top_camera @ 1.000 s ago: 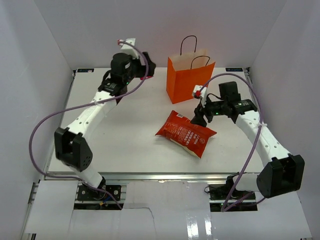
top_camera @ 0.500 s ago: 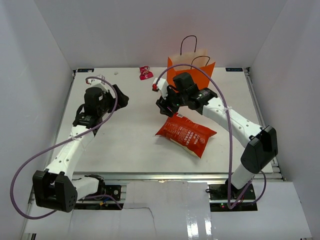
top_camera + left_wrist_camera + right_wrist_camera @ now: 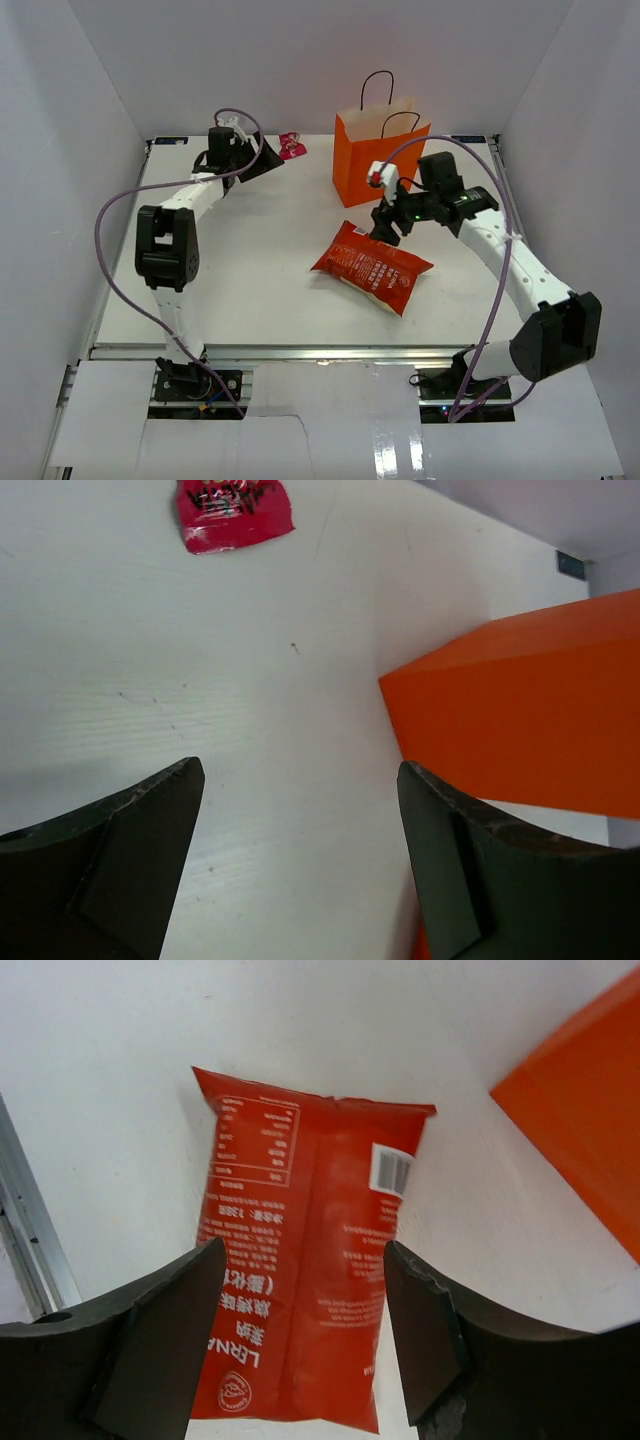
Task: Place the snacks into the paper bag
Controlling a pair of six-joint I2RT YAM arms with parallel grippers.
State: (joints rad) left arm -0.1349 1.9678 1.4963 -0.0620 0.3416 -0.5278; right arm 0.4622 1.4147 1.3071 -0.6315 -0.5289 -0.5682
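Note:
The orange paper bag point(image 3: 378, 150) stands upright at the back middle; its side shows in the left wrist view point(image 3: 520, 715) and right wrist view point(image 3: 585, 1130). The red-orange chip bag point(image 3: 372, 266) lies flat in front of it, also in the right wrist view point(image 3: 300, 1260). A small pink candy point(image 3: 291, 147) lies at the back, left of the paper bag, also in the left wrist view point(image 3: 234, 510). My left gripper point(image 3: 262, 160) is open and empty, just left of the candy. My right gripper point(image 3: 386, 226) is open above the chip bag's far end.
White walls enclose the table point(image 3: 240, 260) on three sides. The purple cables of both arms loop over the table.
My left gripper swung from the left middle to the back, close to the pink candy. My right gripper moved right and back from the paper bag's front to above the chip bag's far end.

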